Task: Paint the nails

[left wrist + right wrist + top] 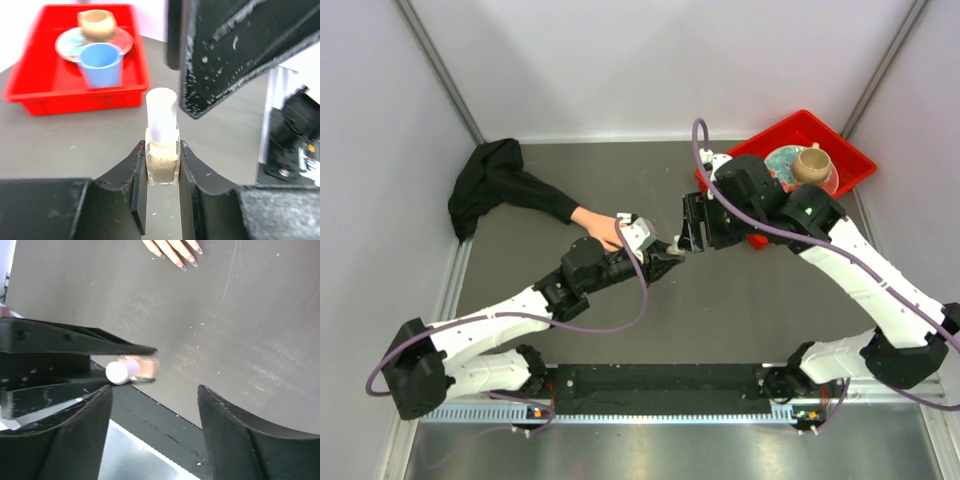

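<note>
White cap (161, 112) points at our right gripper (152, 390), jaws wide, empty. Left gripper (162, 148) clamps the bottle (162, 167); nails (183, 268) lie beyond.

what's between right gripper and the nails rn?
Right wrist view: the bottle, shut in the left gripper, sits just ahead of the open right gripper; past it, only bare table up to the nails.

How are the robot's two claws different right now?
The left gripper is shut tight on the small bottle; the right gripper is open and holds nothing. The left gripper sits nearer the mannequin hand, the right gripper nearer the red tray. Both are black and face each other.
</note>
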You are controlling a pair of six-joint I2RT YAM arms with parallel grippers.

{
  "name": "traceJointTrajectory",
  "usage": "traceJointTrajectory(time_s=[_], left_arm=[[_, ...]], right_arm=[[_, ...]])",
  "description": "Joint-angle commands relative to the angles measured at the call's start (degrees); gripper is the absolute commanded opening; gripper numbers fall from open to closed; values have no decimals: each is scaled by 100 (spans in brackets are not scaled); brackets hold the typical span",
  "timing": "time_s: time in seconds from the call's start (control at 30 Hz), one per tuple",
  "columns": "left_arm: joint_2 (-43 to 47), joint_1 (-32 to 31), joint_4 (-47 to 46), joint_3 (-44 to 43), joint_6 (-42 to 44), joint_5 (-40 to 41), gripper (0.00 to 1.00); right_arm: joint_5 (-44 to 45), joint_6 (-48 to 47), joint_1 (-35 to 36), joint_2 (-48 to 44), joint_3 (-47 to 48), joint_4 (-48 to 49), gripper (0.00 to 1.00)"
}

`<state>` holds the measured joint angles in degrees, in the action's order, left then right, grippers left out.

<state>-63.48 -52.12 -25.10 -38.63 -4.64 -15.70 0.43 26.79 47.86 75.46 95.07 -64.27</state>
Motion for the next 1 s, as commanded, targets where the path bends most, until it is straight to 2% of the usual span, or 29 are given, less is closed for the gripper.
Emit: traceJointTrajectory(time_s=[0.0,0.2,0.33,0.53,0.87,0.97], left_arm=[[284,0,224,154,7,901,0],[266,0,462,49,376,1509,0],[249,0,462,49,429,1518,0],[249,0,462,49,421,1518,0],[222,0,427,66,377,1421,0],[214,-9,436,58,359,1369,0]], right_arm=[[334,546,215,161,275,187,65],[959,784,479,662,951,-287,59],[1021,846,532,943,1049,-305,52],[1091,828,664,1233,1189,-235,49],[994,784,681,1401,1093,-7,37],[977,776,681,1436,1075,29,36]])
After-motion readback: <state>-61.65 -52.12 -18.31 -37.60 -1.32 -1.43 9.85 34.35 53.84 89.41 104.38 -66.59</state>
